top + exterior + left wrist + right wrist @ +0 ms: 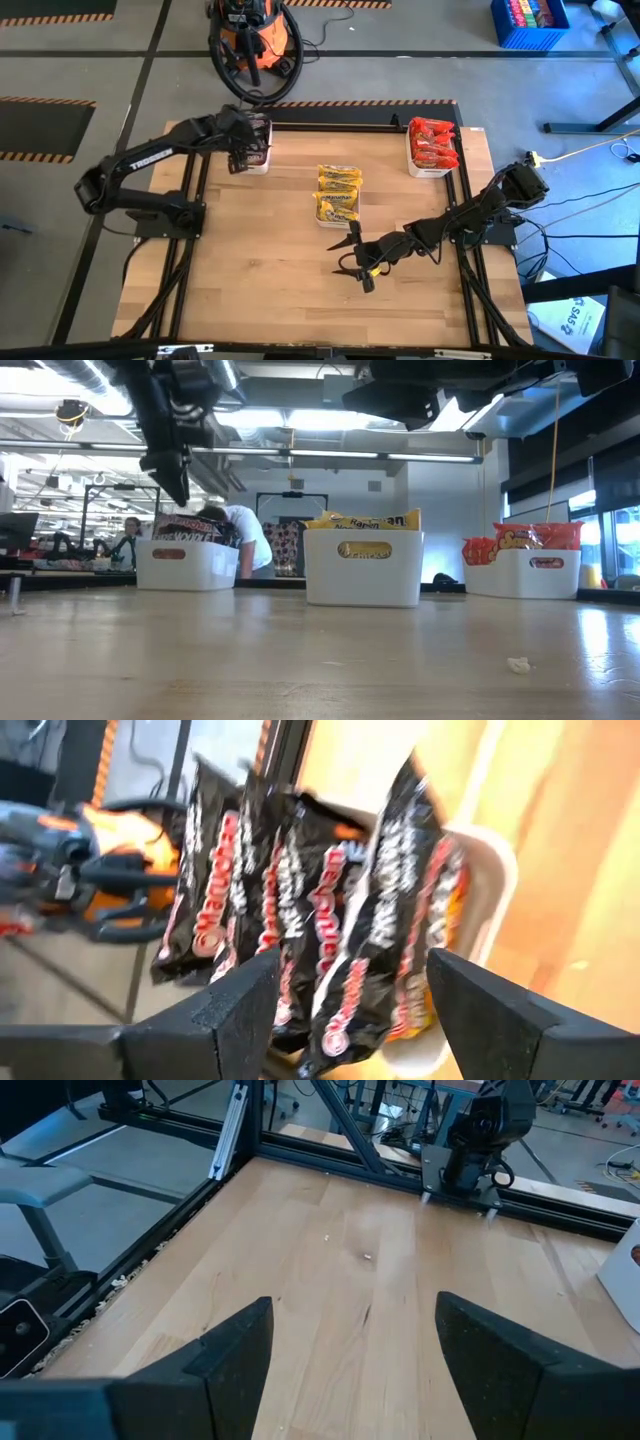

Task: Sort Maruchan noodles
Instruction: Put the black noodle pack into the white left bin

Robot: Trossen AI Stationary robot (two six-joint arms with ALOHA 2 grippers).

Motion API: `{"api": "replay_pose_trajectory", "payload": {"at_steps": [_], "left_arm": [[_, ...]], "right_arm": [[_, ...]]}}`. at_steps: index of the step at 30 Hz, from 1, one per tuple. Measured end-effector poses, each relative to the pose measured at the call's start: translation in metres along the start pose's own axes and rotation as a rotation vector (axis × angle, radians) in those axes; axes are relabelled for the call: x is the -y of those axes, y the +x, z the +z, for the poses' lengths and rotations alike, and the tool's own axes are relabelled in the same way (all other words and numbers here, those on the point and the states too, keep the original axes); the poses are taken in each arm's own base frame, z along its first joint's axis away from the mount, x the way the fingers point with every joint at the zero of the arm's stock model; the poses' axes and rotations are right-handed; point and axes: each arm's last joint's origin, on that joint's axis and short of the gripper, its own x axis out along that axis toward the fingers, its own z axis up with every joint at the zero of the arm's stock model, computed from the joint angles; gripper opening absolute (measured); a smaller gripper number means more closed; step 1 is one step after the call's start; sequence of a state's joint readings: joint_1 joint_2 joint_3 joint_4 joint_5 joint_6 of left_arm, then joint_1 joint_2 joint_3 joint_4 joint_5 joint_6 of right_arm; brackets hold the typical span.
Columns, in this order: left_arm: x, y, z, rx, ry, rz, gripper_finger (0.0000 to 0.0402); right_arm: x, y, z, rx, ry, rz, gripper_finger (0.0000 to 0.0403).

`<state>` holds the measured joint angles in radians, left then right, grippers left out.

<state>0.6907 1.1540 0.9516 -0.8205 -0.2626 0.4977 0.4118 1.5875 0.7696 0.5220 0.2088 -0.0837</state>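
I see the dark noodle packets [330, 910] standing on edge in the white tray [258, 163] at the desk's [300, 290] far left. My left hand [243, 150] hangs just above them on a bent arm, fingers spread, nothing between them. Yellow packets [338, 192] fill the middle tray [364, 568], and red packets [433, 142] fill the tray at far right [425, 170]. My right hand [358, 265] hangs well above bare wood near the desk's centre, arm stretched leftward, fingers apart and holding nothing.
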Motion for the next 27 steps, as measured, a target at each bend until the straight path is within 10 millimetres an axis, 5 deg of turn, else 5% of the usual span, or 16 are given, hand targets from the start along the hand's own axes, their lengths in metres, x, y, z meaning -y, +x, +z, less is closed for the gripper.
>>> {"api": "replay_pose_trajectory", "payload": {"at_steps": [7, 27], "left_arm": [[0.0, -0.007, -0.002, 0.056, -0.012, -0.045, 0.0248], [-0.005, 0.031, -0.037, -0.146, -0.148, 0.039, 0.0247]], "right_arm": [[0.0, 0.0, 0.0, 0.0, 0.0, 0.0, 0.026], [0.0, 0.0, 0.0, 0.0, 0.009, 0.001, 0.026]]}}
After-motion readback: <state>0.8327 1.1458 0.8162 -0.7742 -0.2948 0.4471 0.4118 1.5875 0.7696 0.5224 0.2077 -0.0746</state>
